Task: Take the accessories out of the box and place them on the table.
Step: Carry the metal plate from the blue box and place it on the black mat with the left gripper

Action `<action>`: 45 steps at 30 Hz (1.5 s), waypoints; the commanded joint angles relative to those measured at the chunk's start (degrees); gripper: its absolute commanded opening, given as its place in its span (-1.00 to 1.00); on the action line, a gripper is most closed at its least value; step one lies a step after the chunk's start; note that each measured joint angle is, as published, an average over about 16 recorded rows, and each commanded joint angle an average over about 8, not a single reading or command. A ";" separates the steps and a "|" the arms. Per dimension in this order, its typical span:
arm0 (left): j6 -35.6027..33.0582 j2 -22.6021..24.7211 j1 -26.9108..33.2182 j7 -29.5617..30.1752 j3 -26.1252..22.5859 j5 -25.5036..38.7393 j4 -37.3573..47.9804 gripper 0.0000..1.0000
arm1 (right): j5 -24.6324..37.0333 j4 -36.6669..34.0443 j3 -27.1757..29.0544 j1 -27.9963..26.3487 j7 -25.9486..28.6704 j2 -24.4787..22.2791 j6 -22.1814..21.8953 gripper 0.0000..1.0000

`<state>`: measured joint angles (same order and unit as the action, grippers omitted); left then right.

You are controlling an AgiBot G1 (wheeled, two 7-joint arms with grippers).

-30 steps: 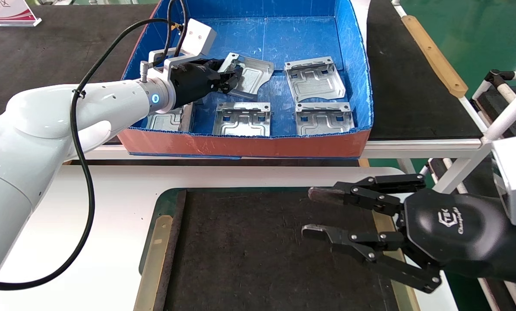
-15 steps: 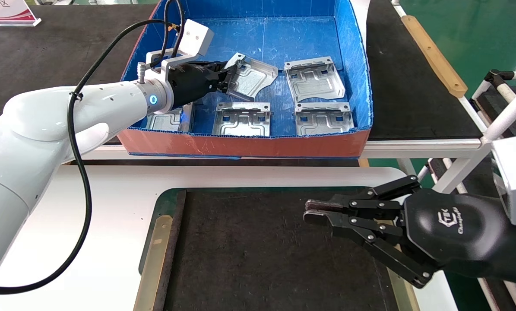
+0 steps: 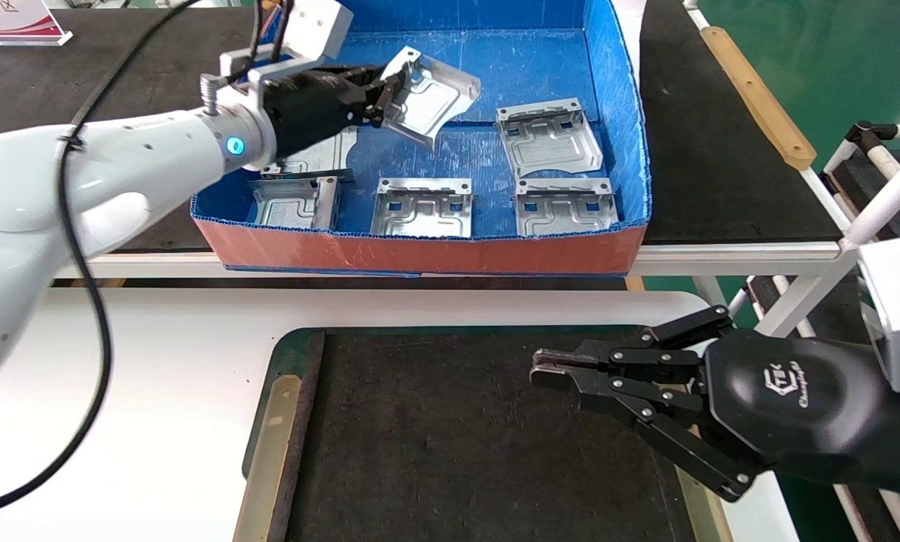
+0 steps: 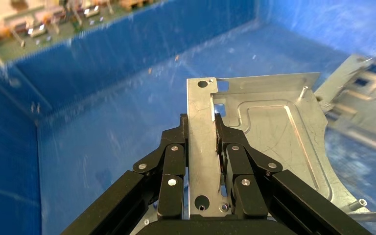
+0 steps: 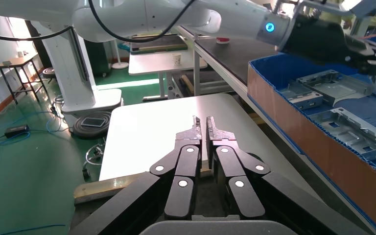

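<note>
Head view, progress: no accessory lies on the table (image 3: 193, 391) yet; its dark mat (image 3: 457, 436) is bare, so I judge the task to be at its first transfer.
Head view, held bracket: my left gripper (image 3: 378, 102) is clamped on one bracket (image 3: 431, 94), lifted clear of the floor of the box (image 3: 419, 252), over its middle part.
Head view, remaining brackets: three lie along the near wall, left (image 3: 295, 203), middle (image 3: 422, 207) and right (image 3: 565, 205); one lies farther back on the right (image 3: 547, 138); one more (image 3: 321, 154) shows partly under my left wrist. All five have yet to come out.
Head view, orientation: the held bracket is tilted, its gripped edge toward my left, its curved notch low and toward the near side; its long axis runs roughly left to right.
Head view, right gripper (image 3: 544, 366): parked above the right part of the mat, fingers together on nothing.
Left wrist view, grip: my fingers (image 4: 227, 147) pinch the bent edge flange of the held bracket (image 4: 269, 142) from both sides; its embossed face extends away from the palm over the blue floor.
Right wrist view, right gripper (image 5: 202, 128): fingertips shut and empty above the white table, the box (image 5: 323, 147) well apart to one side.
</note>
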<state>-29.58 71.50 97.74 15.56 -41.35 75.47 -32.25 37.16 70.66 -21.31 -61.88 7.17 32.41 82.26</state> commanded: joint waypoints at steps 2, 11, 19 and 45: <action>-1.76 -1.77 -0.54 -1.71 0.89 -1.21 -2.77 -1.00 | 0.00 0.00 0.00 0.00 0.00 0.00 0.00 1.00; -13.43 -8.87 -3.58 -10.56 5.68 -8.84 -11.04 -1.00 | 0.00 0.00 0.00 0.00 0.00 0.00 0.00 1.00; -29.11 -12.91 -5.00 -21.79 8.26 -14.72 -11.15 -1.00 | 0.00 0.00 0.00 0.00 0.00 0.00 0.00 1.00; -60.80 -12.47 -3.84 -46.02 6.11 -18.57 2.77 -1.00 | 0.00 0.00 0.00 0.00 0.00 0.00 0.00 1.00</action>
<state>-89.47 59.12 93.46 -30.30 -35.40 57.20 -29.98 37.16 70.66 -21.31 -61.88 7.17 32.41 82.26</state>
